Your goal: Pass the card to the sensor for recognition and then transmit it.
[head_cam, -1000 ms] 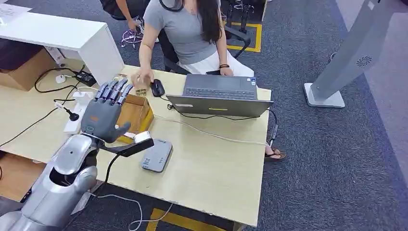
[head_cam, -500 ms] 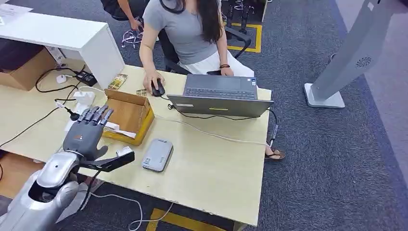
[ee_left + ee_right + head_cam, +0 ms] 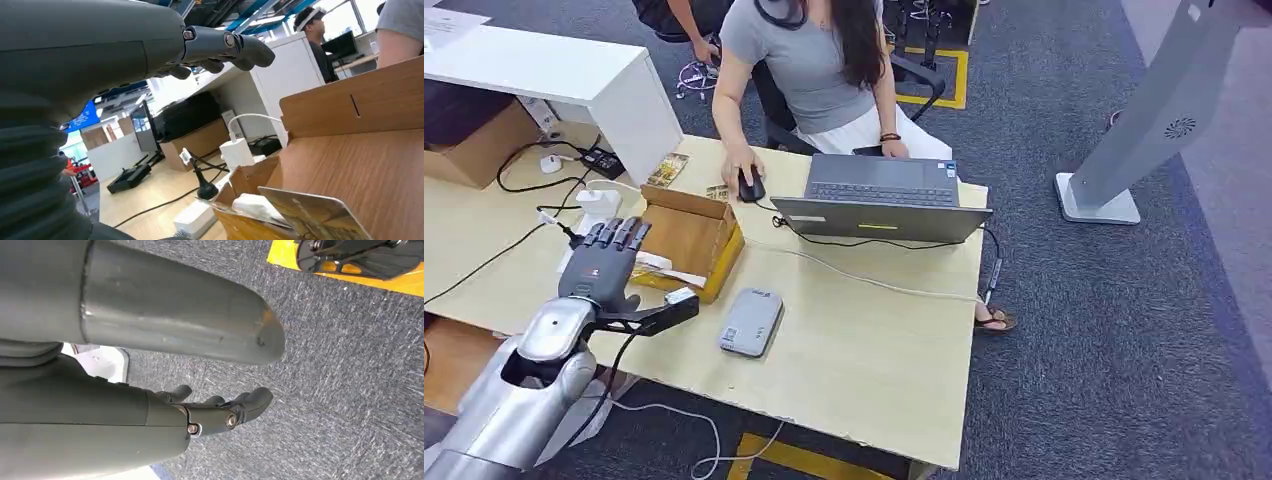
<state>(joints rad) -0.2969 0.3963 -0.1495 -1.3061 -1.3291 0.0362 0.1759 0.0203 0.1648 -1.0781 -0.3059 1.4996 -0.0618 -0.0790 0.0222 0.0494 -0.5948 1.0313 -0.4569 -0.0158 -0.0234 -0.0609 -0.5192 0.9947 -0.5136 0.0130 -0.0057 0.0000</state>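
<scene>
My left hand (image 3: 604, 262) hovers open over the left edge of an open cardboard box (image 3: 699, 232), fingers stretched and holding nothing. In the left wrist view its fingers (image 3: 220, 46) reach above the box's inner wall (image 3: 360, 165), and a printed card (image 3: 315, 216) lies at the near edge of the box. Pale cards (image 3: 662, 266) lie in the box beside my hand. The grey card sensor (image 3: 751, 321) sits flat on the table to the right of the box. My right hand (image 3: 220, 412) hangs over carpet, fingers loosely bent, holding nothing.
A person sits across the table with a hand on a mouse (image 3: 749, 185), beside an open laptop (image 3: 879, 195). A patterned card (image 3: 669, 168) and a smaller one (image 3: 717, 192) lie behind the box. Cables, a white charger (image 3: 599, 203) and a power strip lie left of it.
My left hand has drawn back from above the box toward me and dropped lower. The person's hand has moved from beside the box onto the mouse.
</scene>
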